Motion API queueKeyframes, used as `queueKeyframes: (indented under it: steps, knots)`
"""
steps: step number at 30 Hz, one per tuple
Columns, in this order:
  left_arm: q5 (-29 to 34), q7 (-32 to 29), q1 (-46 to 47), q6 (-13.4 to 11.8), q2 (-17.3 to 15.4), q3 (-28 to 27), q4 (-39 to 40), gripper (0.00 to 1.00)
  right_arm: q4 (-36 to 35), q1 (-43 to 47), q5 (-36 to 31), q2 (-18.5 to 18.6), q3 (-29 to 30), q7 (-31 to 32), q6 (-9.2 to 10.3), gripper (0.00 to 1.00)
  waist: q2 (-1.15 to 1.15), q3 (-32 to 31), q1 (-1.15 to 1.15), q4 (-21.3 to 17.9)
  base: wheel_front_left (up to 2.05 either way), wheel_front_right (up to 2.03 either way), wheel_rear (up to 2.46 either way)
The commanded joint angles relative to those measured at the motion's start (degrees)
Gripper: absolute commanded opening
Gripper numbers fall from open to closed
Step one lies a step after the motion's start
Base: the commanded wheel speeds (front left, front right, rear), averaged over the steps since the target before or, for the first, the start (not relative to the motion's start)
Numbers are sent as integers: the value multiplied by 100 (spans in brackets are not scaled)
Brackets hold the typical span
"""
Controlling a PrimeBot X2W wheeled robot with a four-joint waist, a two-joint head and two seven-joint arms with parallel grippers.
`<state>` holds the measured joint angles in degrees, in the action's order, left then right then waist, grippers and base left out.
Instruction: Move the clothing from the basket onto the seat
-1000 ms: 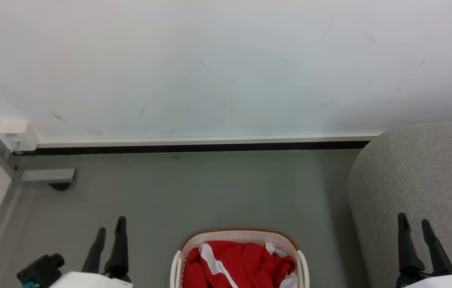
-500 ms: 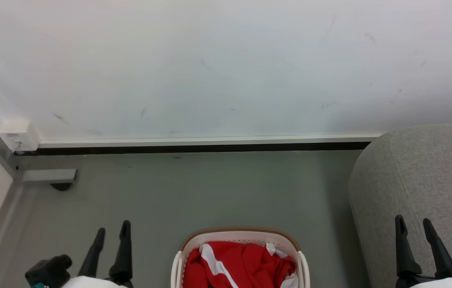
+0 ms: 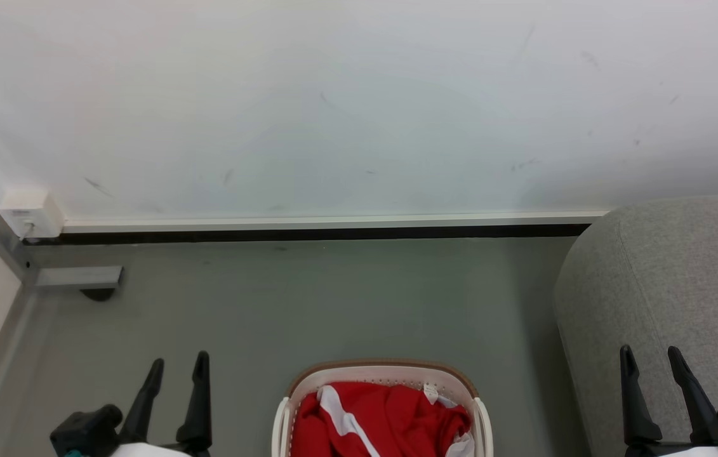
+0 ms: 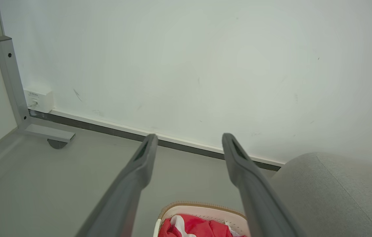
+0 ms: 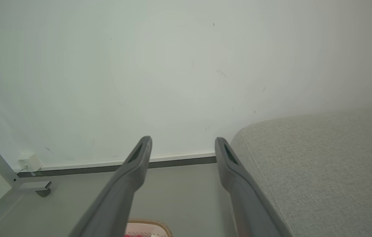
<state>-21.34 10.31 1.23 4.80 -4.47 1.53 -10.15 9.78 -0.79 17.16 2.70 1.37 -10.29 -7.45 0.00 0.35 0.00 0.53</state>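
Observation:
The red clothing (image 3: 390, 419) with a white stripe lies bunched in the cream basket (image 3: 384, 373), which stands on the floor at the bottom middle of the head view. The clothing (image 4: 199, 228) and basket (image 4: 202, 209) also peek in at the bottom of the left wrist view. The grey seat (image 3: 676, 285) fills the right side, and the seat (image 5: 320, 171) is close in the right wrist view. My left gripper (image 3: 178, 364) is open, left of the basket, holding nothing. My right gripper (image 3: 649, 353) is open in front of the seat, empty.
A white wall (image 3: 333, 108) with a dark baseboard (image 3: 308, 234) runs across the back. A grey metal frame leg (image 3: 73, 277) and a small white wall box (image 3: 30, 212) sit at the left. Grey floor (image 3: 308, 304) lies between basket and wall.
Both grippers have stayed at about the same height in the head view, the left shifting slightly right and the right slightly left. Basket and clothing stay put.

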Motion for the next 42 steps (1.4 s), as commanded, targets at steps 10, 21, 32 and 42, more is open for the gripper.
queueKeyframes:
  steps: [10,21,32,42]
  knots:
    - [656,175,-48,-32,-89,-11,65,100,5,70,-604,41,-17,-180,-4,100,0,7,0,11,0,0,0]
    - [1148,318,-113,-52,-91,-38,49,100,27,135,-977,33,17,-305,-5,100,0,18,0,5,0,0,0]
    - [1528,419,-141,1,-44,-81,-9,100,81,196,-1152,33,-19,-423,-4,100,0,12,0,6,0,0,0]
    - [1784,487,-107,32,-2,-138,-29,100,64,178,-1383,35,-51,-488,-5,100,0,56,0,-27,0,0,0]
